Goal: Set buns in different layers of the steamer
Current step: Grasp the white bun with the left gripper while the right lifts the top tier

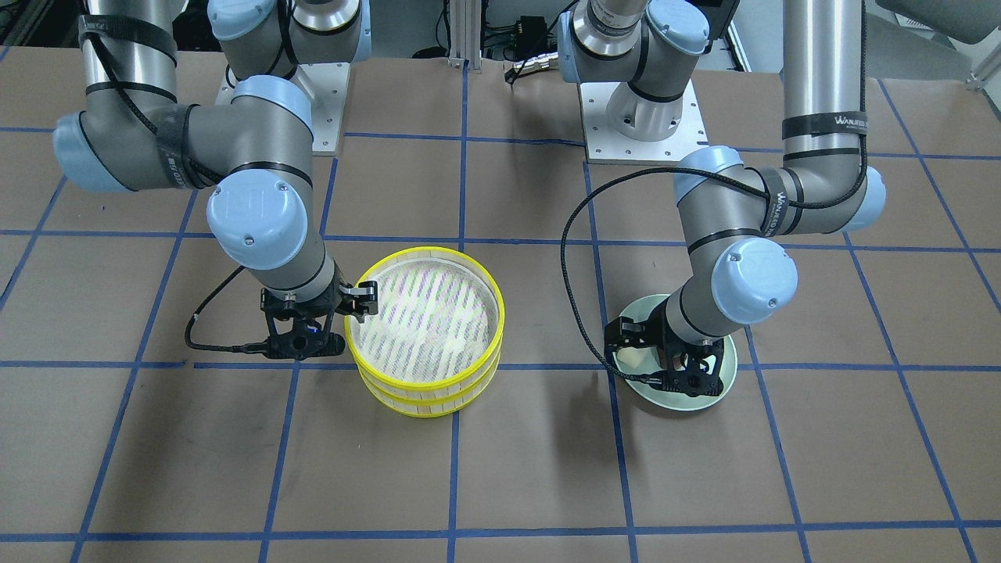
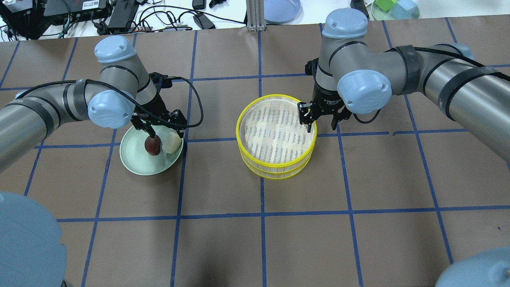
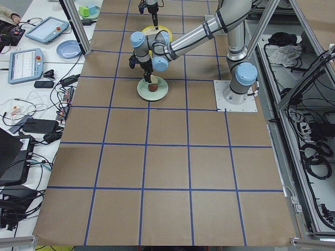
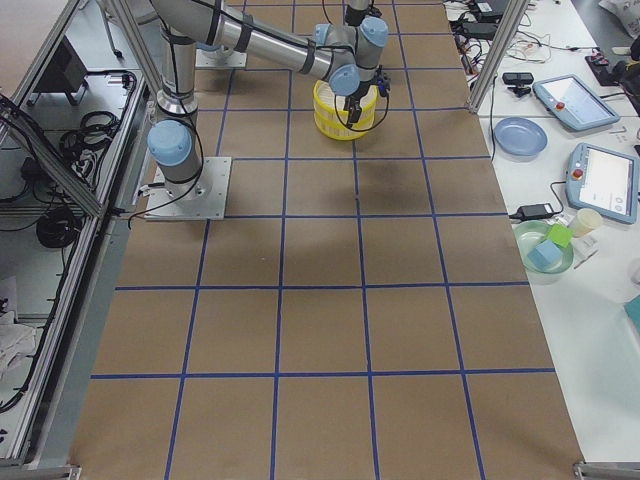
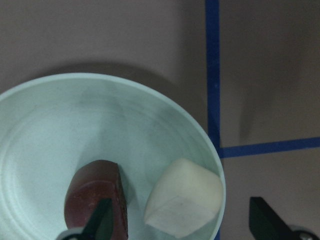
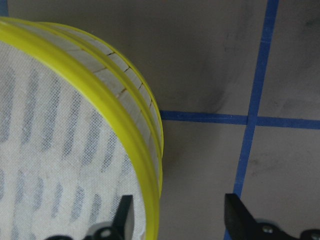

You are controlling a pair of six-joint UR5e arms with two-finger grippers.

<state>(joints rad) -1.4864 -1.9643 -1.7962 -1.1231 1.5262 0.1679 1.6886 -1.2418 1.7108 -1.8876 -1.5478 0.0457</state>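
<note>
Two stacked steamer layers [image 2: 275, 169] face upward.

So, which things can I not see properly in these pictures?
- Floor of the lower steamer layer: covered by the upper layer stacked on it, in every view.
- Brown bun: hidden in the front-facing view by the left arm.
- Brown bun's lower end: cut off by the bottom edge of the left wrist view.
</note>
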